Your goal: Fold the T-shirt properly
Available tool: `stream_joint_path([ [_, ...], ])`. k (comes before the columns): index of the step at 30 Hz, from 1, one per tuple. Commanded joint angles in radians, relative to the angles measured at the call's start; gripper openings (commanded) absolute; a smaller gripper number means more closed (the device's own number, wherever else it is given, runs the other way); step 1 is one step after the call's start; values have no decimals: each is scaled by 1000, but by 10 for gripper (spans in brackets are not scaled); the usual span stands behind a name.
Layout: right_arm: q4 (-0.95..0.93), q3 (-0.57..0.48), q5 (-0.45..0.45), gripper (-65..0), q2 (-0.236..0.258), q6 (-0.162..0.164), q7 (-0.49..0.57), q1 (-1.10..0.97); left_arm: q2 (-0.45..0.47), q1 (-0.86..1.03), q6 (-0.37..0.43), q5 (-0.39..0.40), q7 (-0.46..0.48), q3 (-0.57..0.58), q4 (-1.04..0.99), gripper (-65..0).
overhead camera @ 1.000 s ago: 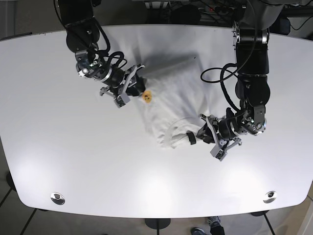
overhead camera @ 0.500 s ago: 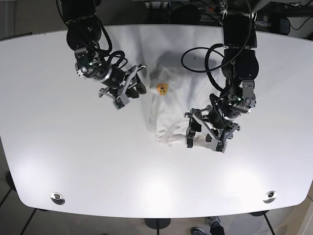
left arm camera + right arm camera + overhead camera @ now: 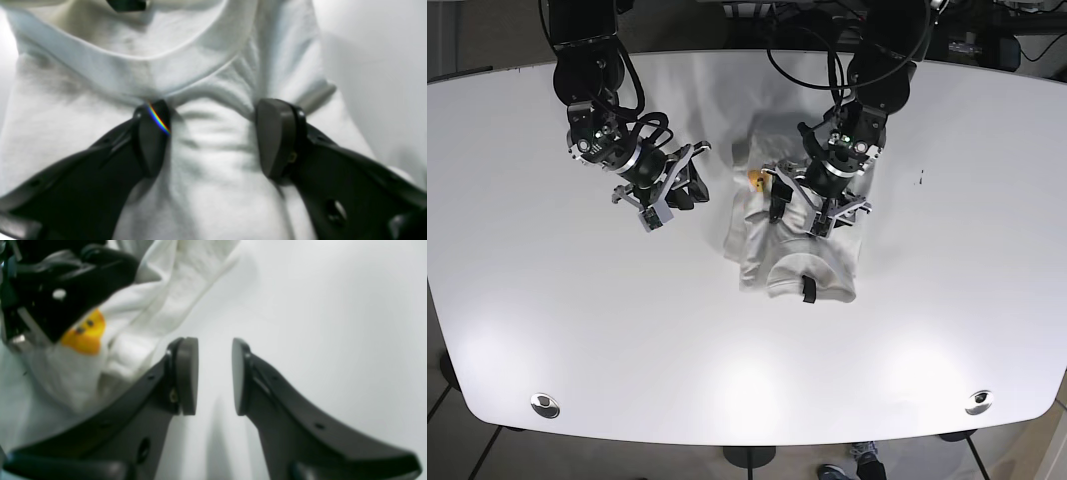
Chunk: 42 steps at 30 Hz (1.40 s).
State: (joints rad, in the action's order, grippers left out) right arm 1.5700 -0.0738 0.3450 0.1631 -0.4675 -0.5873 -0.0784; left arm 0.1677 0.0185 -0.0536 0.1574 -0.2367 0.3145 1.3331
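Observation:
The white T-shirt (image 3: 777,255) lies bunched in a partly folded heap at the table's middle, its collar and black neck tag (image 3: 808,288) toward the near side. A yellow print (image 3: 755,180) shows at its far left edge. My left gripper (image 3: 799,215) is down on the shirt's middle. In the left wrist view this left gripper (image 3: 213,136) is open, fingers spread on the cloth (image 3: 213,186) just below the collar. My right gripper (image 3: 685,195) hovers left of the shirt, and in its own view the right gripper (image 3: 213,373) is narrowly open over bare table, holding nothing.
The white table (image 3: 577,330) has two metal fittings near its front edge, one on the left (image 3: 545,404) and one on the right (image 3: 977,402). Cables and dark equipment sit beyond the far edge (image 3: 827,15).
My left arm swung from the shirt's near right edge up over its middle, and the shirt has shifted and bunched differently. My right gripper stayed near the shirt's left edge.

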Motion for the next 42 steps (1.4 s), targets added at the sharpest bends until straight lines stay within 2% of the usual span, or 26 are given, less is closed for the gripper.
stream_joint_path([
  [1, 20, 4, 16, -491, 5, -3, 22, 15, 77, 25, 37, -42, -118, -27, -31, -261],
  [3, 20, 30, 16, -491, 3, -3, 22, 15, 140, 39, -44, -42, -126, -93, -33, -261],
  [8, 20, 76, 16, -491, 0, -3, 22, 15, 283, 44, -343, -57, -215, -366, -103, -264],
  [10, 25, 76, 16, -491, 5, -3, 22, 15, 387, 27, -414, -129, -231, -412, -195, -264],
  [12, 45, 78, 16, -491, 6, -3, 22, 13, 459, 1, -450, -177, -203, -446, -300, -264],
  [14, 63, 78, 16, -491, 6, -3, 22, 10, 548, -9, -498, -195, -117, -461, -473, -264],
  [15, 73, 78, 16, -491, 6, -3, 22, 9, 600, -25, -506, -196, -43, -461, -568, -264],
  [19, 77, 78, 16, -491, 3, -3, 22, 9, 700, -55, -507, -196, 159, -460, -814, -264],
  [23, 79, 78, 16, -491, 5, -3, 22, 2, 749, -51, -510, -190, 254, -460, -867, -264],
  [27, 132, 75, 9, -491, 0, -3, 22, -27, 766, -53, -590, -189, 320, -464, -834, -264],
  [31, 183, 76, 7, -491, 0, -1, 22, -62, 760, -15, -605, -187, 288, -467, -648, -265],
  [33, 237, 78, 6, -491, 2, -1, 22, -91, 754, -1, -605, -155, 230, -467, -511, -265],
  [36, 300, 78, 6, -491, 3, -1, 22, -136, 740, 45, -605, -40, 113, -522, -330, -265],
  [38, 341, 78, 6, -491, 3, -1, 22, -169, 734, 64, -605, -37, 29, -555, -217, -265],
  [42, 370, 78, 6, -491, 3, 0, 26, -225, 679, 71, -607, -29, -60, -618, -42, -265],
])
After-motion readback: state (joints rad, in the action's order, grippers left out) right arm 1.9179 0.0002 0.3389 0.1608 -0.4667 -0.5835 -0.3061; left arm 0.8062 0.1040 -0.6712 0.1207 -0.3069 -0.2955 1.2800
